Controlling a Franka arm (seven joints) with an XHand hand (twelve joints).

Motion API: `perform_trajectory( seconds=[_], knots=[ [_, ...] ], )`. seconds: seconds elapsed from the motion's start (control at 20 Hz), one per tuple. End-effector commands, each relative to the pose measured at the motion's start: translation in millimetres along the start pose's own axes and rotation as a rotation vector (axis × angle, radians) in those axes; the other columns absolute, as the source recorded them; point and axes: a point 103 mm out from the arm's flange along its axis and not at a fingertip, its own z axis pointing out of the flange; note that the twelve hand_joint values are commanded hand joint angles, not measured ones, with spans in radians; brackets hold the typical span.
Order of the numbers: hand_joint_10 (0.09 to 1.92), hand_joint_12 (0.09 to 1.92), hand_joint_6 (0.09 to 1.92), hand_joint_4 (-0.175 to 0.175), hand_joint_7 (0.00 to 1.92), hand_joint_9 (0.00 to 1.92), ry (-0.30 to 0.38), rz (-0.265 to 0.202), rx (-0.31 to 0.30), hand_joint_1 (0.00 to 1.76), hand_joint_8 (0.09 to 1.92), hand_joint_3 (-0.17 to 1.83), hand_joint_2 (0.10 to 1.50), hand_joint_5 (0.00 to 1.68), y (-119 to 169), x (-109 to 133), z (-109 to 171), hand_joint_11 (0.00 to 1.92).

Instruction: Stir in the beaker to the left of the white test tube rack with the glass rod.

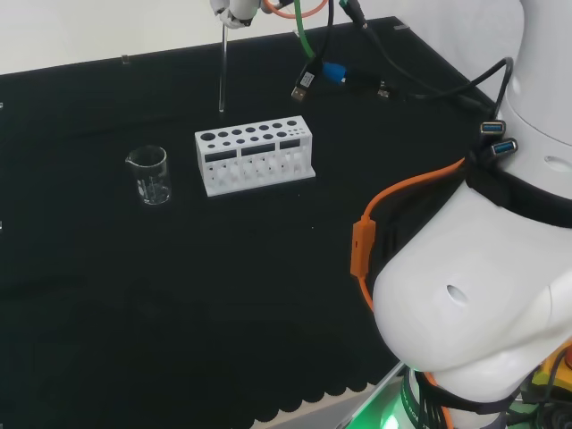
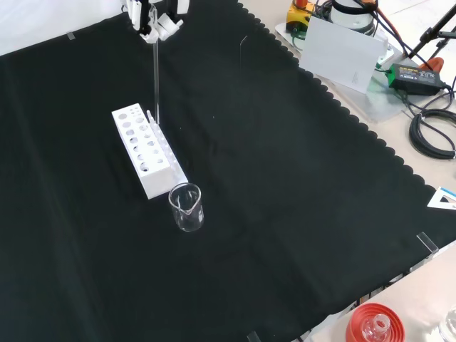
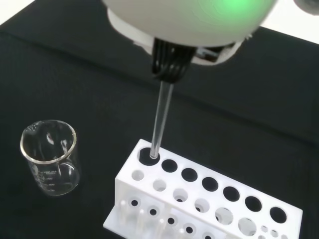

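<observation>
At the head view's top edge, my hand [image 1: 234, 12] pinches the glass rod [image 1: 222, 71] upright above the white test tube rack [image 1: 256, 154]. The empty beaker [image 1: 150, 174] stands left of it, mid-frame.

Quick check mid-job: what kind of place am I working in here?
Probably a lab bench set up for robot trials: a glass beaker, a white test tube rack, and a glass rod held by the hand above black cloth.
</observation>
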Motion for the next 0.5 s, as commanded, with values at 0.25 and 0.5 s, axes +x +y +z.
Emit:
perform_trajectory(
  seconds=[0.25, 0.5],
  knots=[
    [0.44, 0.65, 0.72, -0.175, 1.43, 1.78, 0.014, 0.018, -0.015, 1.33, 0.71, 0.88, 0.53, 1.19, -6.4, -4.2, -6.0, 1.66],
    [0.44, 0.65, 0.72, -0.175, 1.43, 1.78, 0.012, 0.017, -0.013, 1.33, 0.71, 0.88, 0.53, 1.19, -7.9, -1.7, -8.0, 1.66]
  ],
)
